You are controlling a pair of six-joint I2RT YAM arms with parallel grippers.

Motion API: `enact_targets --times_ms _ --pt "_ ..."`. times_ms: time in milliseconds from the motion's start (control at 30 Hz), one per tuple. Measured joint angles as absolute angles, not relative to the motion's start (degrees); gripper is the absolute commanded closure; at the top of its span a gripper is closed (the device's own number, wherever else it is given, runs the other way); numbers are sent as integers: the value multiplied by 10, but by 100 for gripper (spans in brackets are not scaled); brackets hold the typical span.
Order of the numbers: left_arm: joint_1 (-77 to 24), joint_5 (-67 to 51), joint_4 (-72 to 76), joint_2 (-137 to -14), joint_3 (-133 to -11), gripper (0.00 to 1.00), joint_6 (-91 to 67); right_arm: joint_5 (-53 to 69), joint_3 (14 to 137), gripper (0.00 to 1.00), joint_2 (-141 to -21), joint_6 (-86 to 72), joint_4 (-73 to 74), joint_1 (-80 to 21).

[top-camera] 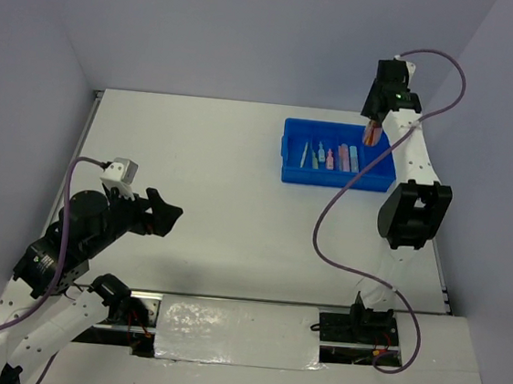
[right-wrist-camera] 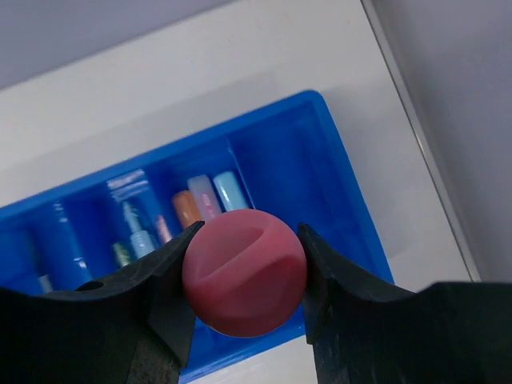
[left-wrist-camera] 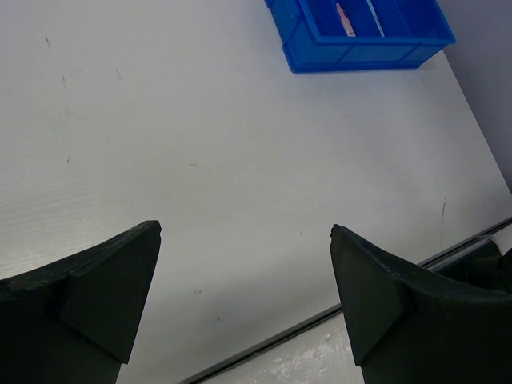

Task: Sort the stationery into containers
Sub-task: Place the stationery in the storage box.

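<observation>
Checking in from the remote station. The right end effector (top-camera: pixel 374 122) sits in the upper right of the overhead frame, closed on the pink-capped tube (right-wrist-camera: pixel 244 272). In the right wrist view the tube's round pink end faces the camera just below the centre of the frame, with a black finger (right-wrist-camera: pixel 164 280) pressed against each side. From above, the tube hangs at the upper right corner of the blue tray (top-camera: pixel 335 183). I honestly can't tell whether its tip touches anything.

The tray is on the white bench (top-camera: pixel 194 176), right of centre and toward the top of the overhead frame. Several pieces already lie in its middle compartments. The wrist view shows an orange highlighter (right-wrist-camera: pixel 186 208), a pink highlighter (right-wrist-camera: pixel 204 196) and a blue highlighter (right-wrist-camera: pixel 230 190) side by side just above the tube. More greenish bits lie to their left, too blurry to name.

The left end effector (top-camera: pixel 164 212) is in the lower left of the overhead frame, well apart from the tray. It's spread wide with nothing between the fingers, just bare bench in its own camera (the tray only peeks in at the top edge there).
</observation>
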State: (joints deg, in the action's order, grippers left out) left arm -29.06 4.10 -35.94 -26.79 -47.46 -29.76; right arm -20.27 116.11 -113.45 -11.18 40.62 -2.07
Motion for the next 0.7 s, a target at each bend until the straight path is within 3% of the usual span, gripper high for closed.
enact_targets --times_ms 333,700 --pt "-291 36 -359 -263 -474 1 -297 -270 1218 100 -1250 -122 464 -15" --pt "-291 30 -357 -259 -473 1 -287 -299 1218 100 -1256 -117 473 -6"
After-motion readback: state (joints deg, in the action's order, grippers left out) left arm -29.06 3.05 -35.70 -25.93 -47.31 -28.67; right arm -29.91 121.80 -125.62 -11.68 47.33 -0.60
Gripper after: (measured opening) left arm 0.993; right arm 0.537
